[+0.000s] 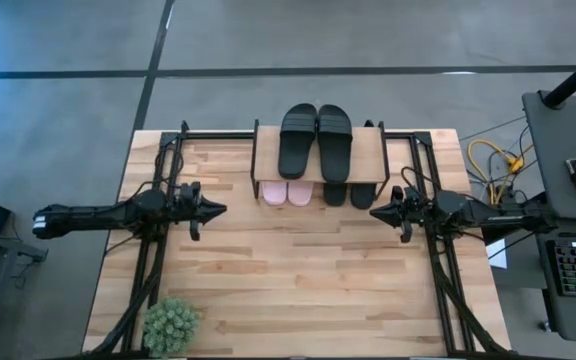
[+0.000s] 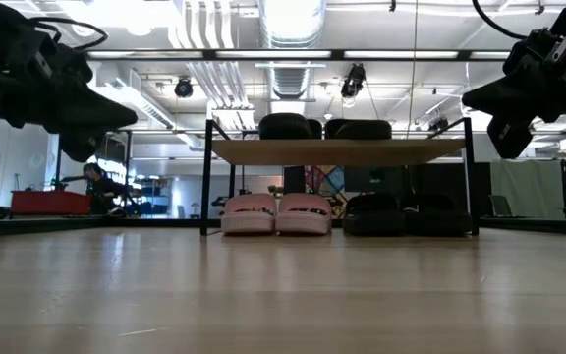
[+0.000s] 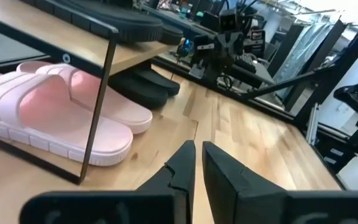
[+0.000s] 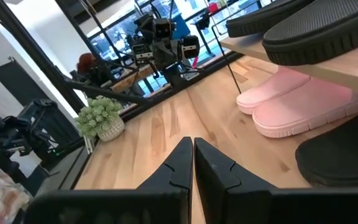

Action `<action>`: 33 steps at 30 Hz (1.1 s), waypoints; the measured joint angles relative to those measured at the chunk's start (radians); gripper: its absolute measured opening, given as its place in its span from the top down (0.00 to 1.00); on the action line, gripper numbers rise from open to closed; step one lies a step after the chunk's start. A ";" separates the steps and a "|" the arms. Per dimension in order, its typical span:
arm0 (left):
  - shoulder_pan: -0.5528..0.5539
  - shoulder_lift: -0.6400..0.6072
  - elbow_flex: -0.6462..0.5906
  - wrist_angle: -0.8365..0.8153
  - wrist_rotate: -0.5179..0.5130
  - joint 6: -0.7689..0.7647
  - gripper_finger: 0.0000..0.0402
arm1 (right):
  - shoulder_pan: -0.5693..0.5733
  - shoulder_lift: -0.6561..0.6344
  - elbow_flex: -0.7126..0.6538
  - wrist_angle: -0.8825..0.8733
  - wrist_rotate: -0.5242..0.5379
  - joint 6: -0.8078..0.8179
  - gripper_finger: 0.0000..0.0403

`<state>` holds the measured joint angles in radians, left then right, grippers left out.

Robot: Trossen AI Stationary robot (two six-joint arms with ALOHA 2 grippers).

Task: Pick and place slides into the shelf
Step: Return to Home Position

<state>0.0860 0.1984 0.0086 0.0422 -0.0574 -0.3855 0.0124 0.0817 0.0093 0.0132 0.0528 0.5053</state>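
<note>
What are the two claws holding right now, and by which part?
Nothing. The left claw and the right claw are both shut and empty, hovering either side of the shelf.

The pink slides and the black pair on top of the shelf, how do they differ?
Colour: the pink slides are pale, the black pair is dark. Place: the pink slides stand on the table under the shelf board, the black pair lies on it. Both pairs sit side by side.
</note>
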 joint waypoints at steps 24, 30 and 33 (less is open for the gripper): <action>0.000 0.045 0.000 0.001 0.000 0.000 0.96 | 0.000 -0.001 0.000 0.000 0.000 0.000 0.98; 0.000 0.043 0.000 0.001 0.001 0.000 0.96 | 0.000 -0.001 0.000 0.000 0.000 0.000 0.98; 0.000 0.043 0.000 0.001 0.001 0.000 0.96 | 0.000 -0.001 0.000 0.000 0.000 0.000 0.98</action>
<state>0.0860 0.2417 0.0090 0.0437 -0.0566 -0.3851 0.0124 0.0811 0.0097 0.0128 0.0528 0.5055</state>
